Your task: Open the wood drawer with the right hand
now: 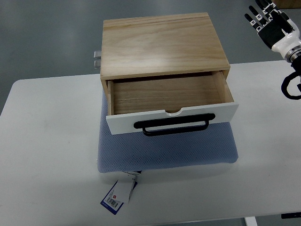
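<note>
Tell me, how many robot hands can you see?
1. The robot hand is at the top right corner, raised off the white table, away from the open drawer. The other one is out of view.

Drawer (171, 106) pulled out, box (162, 44) on cushion (164, 150), on table (47, 141)
</note>
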`<action>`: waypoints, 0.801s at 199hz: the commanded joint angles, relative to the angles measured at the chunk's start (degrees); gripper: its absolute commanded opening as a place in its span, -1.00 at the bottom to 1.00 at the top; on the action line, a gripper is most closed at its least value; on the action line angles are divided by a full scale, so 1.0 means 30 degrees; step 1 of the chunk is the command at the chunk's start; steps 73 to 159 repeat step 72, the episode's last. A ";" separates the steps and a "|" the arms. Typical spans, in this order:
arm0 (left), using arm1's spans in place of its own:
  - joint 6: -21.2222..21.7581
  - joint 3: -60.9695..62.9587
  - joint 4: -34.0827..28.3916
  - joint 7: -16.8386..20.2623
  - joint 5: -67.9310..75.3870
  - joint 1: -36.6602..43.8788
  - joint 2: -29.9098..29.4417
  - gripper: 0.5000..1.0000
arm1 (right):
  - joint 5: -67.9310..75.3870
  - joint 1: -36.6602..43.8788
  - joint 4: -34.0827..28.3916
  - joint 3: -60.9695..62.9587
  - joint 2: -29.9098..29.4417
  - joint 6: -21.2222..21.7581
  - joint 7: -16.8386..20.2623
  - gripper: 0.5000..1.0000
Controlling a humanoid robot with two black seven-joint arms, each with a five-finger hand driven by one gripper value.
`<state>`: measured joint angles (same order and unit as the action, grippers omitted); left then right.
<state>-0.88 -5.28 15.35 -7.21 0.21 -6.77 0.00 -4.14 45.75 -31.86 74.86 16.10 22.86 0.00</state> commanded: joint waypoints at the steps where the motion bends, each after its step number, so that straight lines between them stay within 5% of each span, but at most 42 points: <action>1: 0.0000 0.0001 -0.0020 0.0001 0.0018 0.0000 -0.0001 1.00 | 0.0002 -0.0278 0.0483 0.1119 -0.0797 0.0057 0.0000 0.78; 159: 0.0000 0.0001 -0.0020 0.0001 0.0018 0.0000 -0.0001 1.00 | 0.0002 -0.0454 0.0836 0.1823 -0.1120 0.0116 -0.0030 0.78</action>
